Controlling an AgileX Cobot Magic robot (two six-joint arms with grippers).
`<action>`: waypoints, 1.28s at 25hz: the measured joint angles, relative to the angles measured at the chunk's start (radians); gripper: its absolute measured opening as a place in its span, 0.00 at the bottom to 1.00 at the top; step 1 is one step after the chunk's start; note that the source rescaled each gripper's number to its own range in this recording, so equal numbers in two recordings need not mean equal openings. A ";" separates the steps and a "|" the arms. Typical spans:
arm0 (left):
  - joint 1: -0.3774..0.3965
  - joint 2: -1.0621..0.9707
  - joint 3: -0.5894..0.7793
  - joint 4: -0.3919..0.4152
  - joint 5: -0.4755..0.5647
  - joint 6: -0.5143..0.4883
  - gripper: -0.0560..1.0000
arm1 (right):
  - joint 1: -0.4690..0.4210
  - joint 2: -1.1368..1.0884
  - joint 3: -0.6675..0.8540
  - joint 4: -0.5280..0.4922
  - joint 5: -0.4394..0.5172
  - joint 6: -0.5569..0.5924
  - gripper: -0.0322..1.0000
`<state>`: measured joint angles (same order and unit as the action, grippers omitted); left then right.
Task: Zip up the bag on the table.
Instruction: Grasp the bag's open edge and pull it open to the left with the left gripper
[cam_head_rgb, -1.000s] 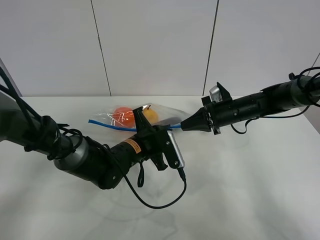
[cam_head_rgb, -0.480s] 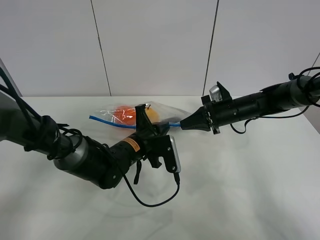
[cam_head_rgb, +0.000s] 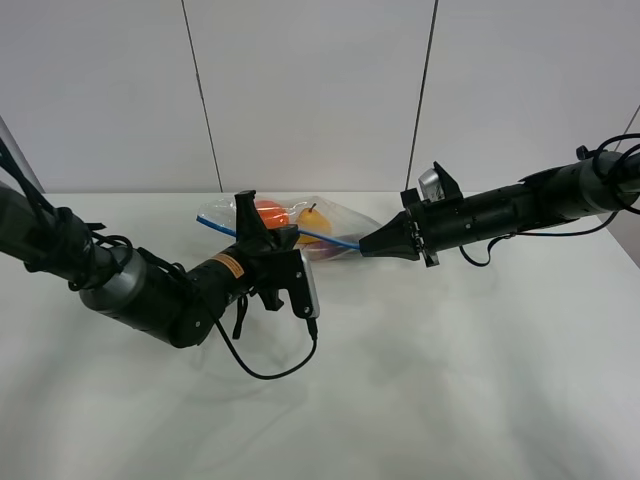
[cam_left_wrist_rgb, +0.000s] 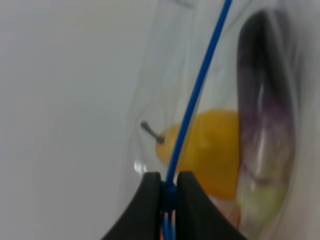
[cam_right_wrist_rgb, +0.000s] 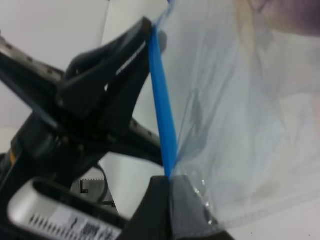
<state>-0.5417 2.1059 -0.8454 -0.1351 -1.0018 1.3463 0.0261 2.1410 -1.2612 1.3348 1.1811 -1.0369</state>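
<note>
Seemingly the job is well on.

Ext. high view: the bag (cam_head_rgb: 335, 222) sits near the back edge of the counter (cam_head_rgb: 480, 380), approx. mid-width, w/ an orange ball (cam_head_rgb: 268, 210) and a yellow pear (cam_head_rgb: 318, 218) showing through it. The right pincer (cam_head_rgb: 365, 249) is clenched on the right-hand end of the blue strip (cam_head_rgb: 335, 241). The left pincer (cam_head_rgb: 246, 212) is clamped on the same strip near its middle, so about half of the strip lies btwn the two. About half of the strip runs on past the left pincer toward the counter's left edge. Judging from that, about half of the zip is prob. pressed shut, leaving the other half and then the release. This view can't confirm the seal itself.

Left wrist view: the fingertips are squeezed together w/ the strip pinched btwn them. Beyond them the strip runs as one thin unbroken line, which suggests that stretch is closed. This view also shows a dark item (cam_left_wrist_rgb: 265, 100) beside the pear, not made out from the high cam.

Right wrist view: the jaws are tight on the strip at the bag's corner, w/ clear plastic bunched beside them. The left arm looms close behind the strip, showing how near the two arms work. The view is too blurred to tell whether the very end is sealed.
</note>
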 joint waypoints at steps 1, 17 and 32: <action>0.017 0.000 0.000 0.009 0.005 0.005 0.06 | 0.000 0.000 0.000 0.000 0.000 0.000 0.03; 0.260 0.000 0.000 0.099 0.016 0.013 0.06 | 0.000 0.000 0.000 -0.018 0.006 0.000 0.03; 0.355 0.000 0.000 0.142 0.016 0.003 0.05 | 0.001 0.000 0.000 -0.034 0.012 0.000 0.03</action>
<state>-0.1864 2.1059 -0.8454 0.0073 -0.9855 1.3490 0.0270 2.1410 -1.2612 1.3009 1.1928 -1.0369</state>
